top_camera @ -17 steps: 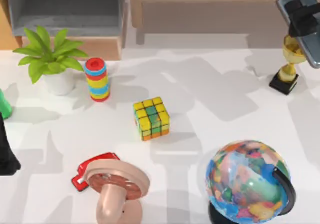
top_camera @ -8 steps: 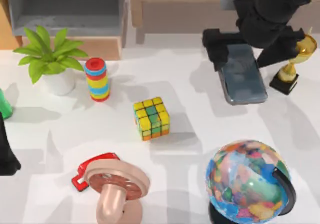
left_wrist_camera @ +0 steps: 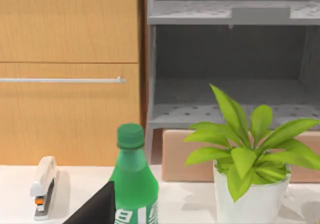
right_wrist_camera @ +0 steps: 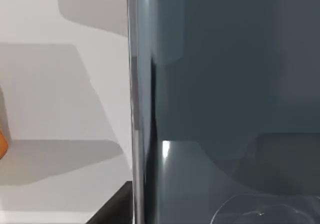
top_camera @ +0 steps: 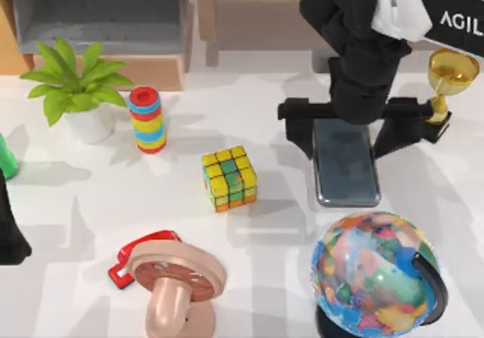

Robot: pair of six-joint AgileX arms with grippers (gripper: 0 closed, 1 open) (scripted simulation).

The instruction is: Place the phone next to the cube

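Note:
The phone (top_camera: 346, 168) is a flat dark slab with a silvery edge, lengthwise on the white table to the right of the cube (top_camera: 229, 178), with a gap of about one cube width between them. My right gripper (top_camera: 346, 131) reaches down from the top right, its black fingers (top_camera: 299, 130) clamped on the phone's two long edges at its far end. The phone's glossy screen (right_wrist_camera: 225, 83) and thin metal rim sit close up in the right wrist view. The cube shows yellow, green and orange squares. My left gripper (top_camera: 9, 232) stays parked at the table's left edge.
A colourful globe (top_camera: 378, 274) stands just in front of the phone, and a gold trophy (top_camera: 442, 88) is at the back right. A striped ring stack (top_camera: 147, 119), potted plant (top_camera: 76, 88), green bottle (left_wrist_camera: 132, 184), red stapler (top_camera: 140, 255) and pink stand (top_camera: 178, 285) occupy the left half.
My right arm has carried the phone from the far right corner leftward and down toward the table, turning it lengthwise, to a spot right of the cube. The left arm has not moved.

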